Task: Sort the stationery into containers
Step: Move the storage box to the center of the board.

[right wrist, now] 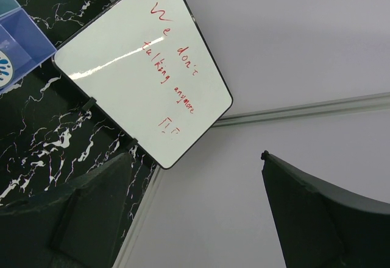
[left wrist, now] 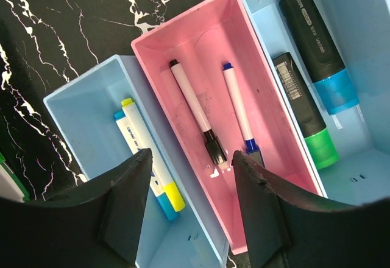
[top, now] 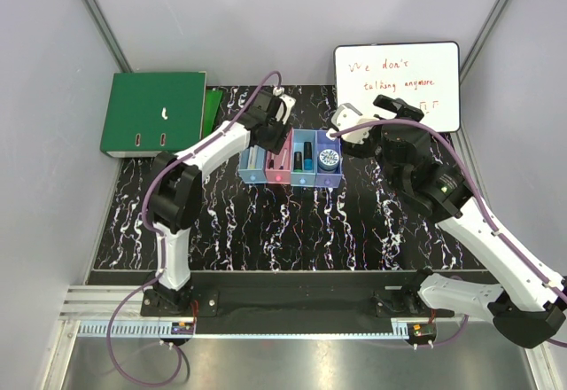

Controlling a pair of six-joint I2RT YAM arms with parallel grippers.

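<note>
My left gripper (left wrist: 190,179) hangs spread and empty right over the pink bin (left wrist: 201,30), where two pens (left wrist: 194,111) lie lengthwise along it, while my right gripper (right wrist: 194,164), also spread, faces the whiteboard (right wrist: 140,67).

I read red handwriting "We don't talking anymore" on the white rectangular whiteboard (right wrist: 143,73), white print too small for me on the black blue-capped marker (left wrist: 308,30), a barcode label on the black green-capped marker (left wrist: 297,94).
</note>
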